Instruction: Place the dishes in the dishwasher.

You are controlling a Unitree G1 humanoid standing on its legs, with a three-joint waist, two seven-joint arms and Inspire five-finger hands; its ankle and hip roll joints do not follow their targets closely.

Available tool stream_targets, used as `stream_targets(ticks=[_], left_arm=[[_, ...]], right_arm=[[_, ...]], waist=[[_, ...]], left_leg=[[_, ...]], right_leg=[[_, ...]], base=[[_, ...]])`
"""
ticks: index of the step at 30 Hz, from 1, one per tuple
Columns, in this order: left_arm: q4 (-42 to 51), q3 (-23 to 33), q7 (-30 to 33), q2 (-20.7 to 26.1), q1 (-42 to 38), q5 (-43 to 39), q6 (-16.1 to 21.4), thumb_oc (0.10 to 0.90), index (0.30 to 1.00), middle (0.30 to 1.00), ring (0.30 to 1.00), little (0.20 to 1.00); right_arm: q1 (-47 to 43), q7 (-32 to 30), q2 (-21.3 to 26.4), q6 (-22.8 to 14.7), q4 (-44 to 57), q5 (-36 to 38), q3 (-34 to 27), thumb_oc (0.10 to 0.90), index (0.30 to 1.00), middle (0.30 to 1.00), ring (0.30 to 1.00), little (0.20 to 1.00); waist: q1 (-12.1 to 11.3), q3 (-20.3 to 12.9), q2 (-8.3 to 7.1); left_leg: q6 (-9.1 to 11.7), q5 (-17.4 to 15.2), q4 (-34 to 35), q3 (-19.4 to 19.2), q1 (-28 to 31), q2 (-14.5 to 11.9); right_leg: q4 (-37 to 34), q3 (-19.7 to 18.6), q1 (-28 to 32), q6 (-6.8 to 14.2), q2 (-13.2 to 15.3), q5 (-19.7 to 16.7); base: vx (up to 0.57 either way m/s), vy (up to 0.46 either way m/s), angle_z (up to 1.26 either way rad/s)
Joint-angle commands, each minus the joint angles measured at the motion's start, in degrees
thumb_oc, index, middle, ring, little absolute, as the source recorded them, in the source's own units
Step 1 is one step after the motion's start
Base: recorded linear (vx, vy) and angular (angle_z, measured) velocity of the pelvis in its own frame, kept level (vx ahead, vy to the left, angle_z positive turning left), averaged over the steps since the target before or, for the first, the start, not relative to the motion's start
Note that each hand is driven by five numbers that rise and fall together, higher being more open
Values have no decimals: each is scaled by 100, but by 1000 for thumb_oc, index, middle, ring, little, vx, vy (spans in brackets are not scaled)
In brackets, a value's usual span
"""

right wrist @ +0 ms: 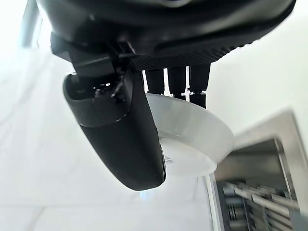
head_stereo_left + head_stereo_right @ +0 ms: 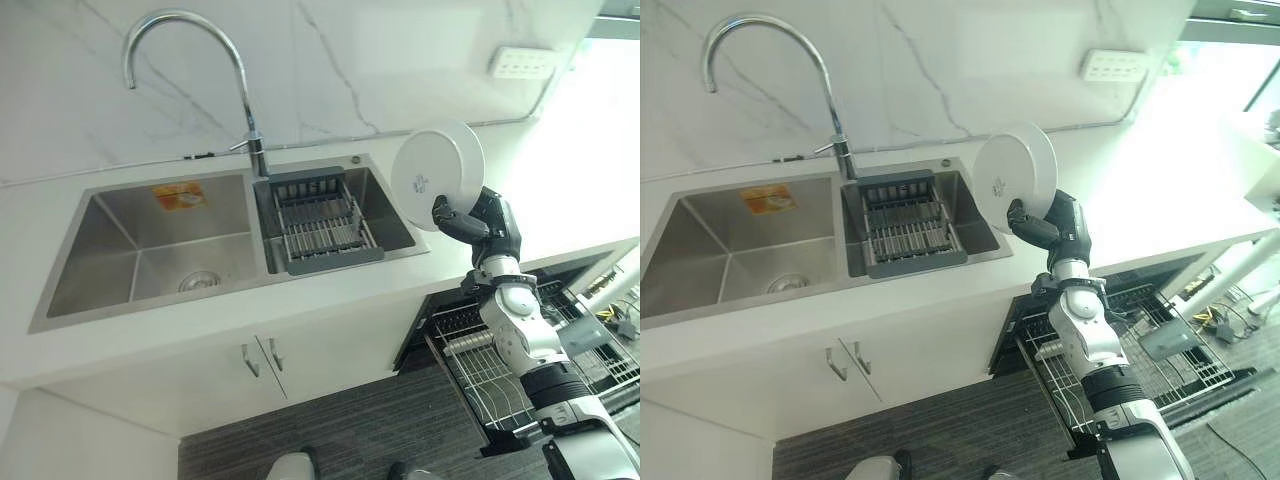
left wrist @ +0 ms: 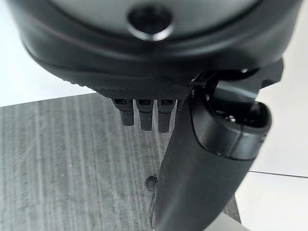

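Note:
My right hand holds a round white plate on edge above the counter, to the right of the sink. Its thumb and fingers pinch the plate's lower rim, as the right wrist view shows with the plate beyond the thumb. Below and to the right, the open dishwasher has its wire rack pulled out over the floor. My left hand hangs over grey floor with its fingers straight and nothing in it.
A double steel sink lies in the white counter, with a tall curved tap behind it. A dark drainer basket sits in the right basin. White cupboard doors stand below, and a wall socket is at the back right.

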State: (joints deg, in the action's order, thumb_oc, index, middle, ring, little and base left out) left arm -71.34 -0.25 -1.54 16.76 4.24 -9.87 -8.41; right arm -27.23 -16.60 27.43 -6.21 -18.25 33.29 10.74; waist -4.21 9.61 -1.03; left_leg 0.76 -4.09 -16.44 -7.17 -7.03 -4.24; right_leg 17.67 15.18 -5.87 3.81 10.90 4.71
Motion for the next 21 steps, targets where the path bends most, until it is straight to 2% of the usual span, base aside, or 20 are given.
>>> stream_targets(ticks=[1,11,14,17,18,21], left_arm=[[-207,-205,103,124,69,179,52,800,900,900,900,900],[-316,-274,159,-37,16,105,92,800,900,900,900,900],[-359,-302,246,-200,81,66,132,800,900,900,900,900],[-365,-301,290,-234,121,69,154,800,900,900,900,900],[-349,-317,309,-250,128,103,154,800,900,900,900,900],[-346,-286,300,-256,127,138,135,800,900,900,900,900]], right_arm=[[-618,62,187,-1055,778,74,-371,400,300,300,300,300],[-90,436,138,-1389,1811,1040,-764,400,300,300,300,300],[582,431,61,-1541,2362,1463,-1180,400,300,300,300,300],[911,488,43,-1651,2461,1672,-1393,400,300,300,300,300],[1199,453,-5,-1737,2532,1735,-1583,400,300,300,300,300],[1508,547,-80,-1724,2523,1879,-1804,400,300,300,300,300]], waist=[[-136,-297,-46],[214,-383,-79],[488,-394,-65],[594,-399,-58],[698,-390,-45],[828,-390,-28]], left_leg=[[253,-911,-74,28,175,-126],[276,-947,-74,-234,276,-261],[303,-964,-74,-455,372,-371],[297,-977,-74,-535,404,-401],[290,-987,-74,-586,418,-417],[285,-1010,-74,-645,441,-425]], right_leg=[[-49,-72,304,461,137,681],[-49,-402,128,455,7,638],[-49,-631,8,483,-38,583],[-49,-719,-35,496,-54,564],[-49,-796,-77,501,-71,548],[-49,-885,-123,509,-93,535]], base=[[-97,-18,-35],[-66,-10,-23],[-65,-32,-55],[-32,-33,-65],[-43,-40,-51],[-21,-27,-15]])
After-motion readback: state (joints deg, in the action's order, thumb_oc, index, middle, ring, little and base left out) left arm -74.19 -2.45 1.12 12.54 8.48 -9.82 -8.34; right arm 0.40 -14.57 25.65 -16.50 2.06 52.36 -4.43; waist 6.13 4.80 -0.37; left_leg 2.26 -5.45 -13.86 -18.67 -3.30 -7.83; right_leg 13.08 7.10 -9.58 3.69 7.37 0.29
